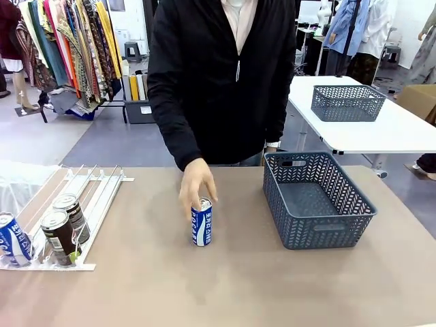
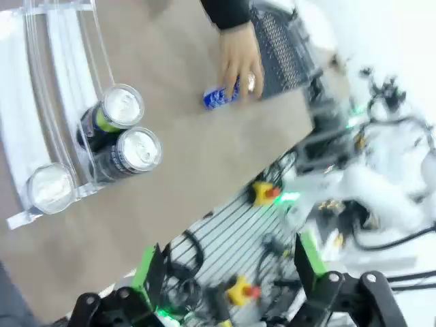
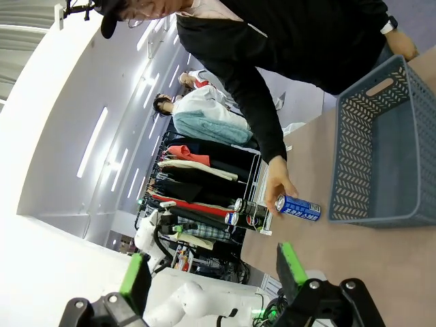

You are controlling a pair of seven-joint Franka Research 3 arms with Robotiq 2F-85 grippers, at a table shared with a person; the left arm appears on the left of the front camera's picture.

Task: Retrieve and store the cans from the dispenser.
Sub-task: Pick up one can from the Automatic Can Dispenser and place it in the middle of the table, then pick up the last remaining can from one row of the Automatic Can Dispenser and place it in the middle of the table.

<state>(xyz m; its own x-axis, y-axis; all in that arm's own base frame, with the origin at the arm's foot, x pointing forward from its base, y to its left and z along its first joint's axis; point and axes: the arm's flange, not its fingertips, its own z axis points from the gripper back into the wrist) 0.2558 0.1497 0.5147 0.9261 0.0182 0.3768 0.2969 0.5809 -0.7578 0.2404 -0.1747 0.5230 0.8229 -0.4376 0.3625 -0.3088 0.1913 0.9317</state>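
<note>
Right pincer (image 3: 211, 264): green-padded fingers spread wide, nothing between them. The view is rolled sideways. A person's hand (image 3: 279, 189), in a black sleeve (image 3: 252, 102), grips the top of a slim blue-and-white drink can (image 3: 300, 208) standing on the brown surface (image 3: 354, 262). A dark grey lattice plastic basket (image 3: 381, 146) sits near the can, not touching. More cans (image 3: 246, 212) stand grouped farther along.

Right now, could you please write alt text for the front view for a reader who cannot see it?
A person's hand grips the top of an upright blue-and-white can at the middle of a brown table. An empty dark grey basket stands to its right; at the left, a white dispenser holds three more cans.
</note>
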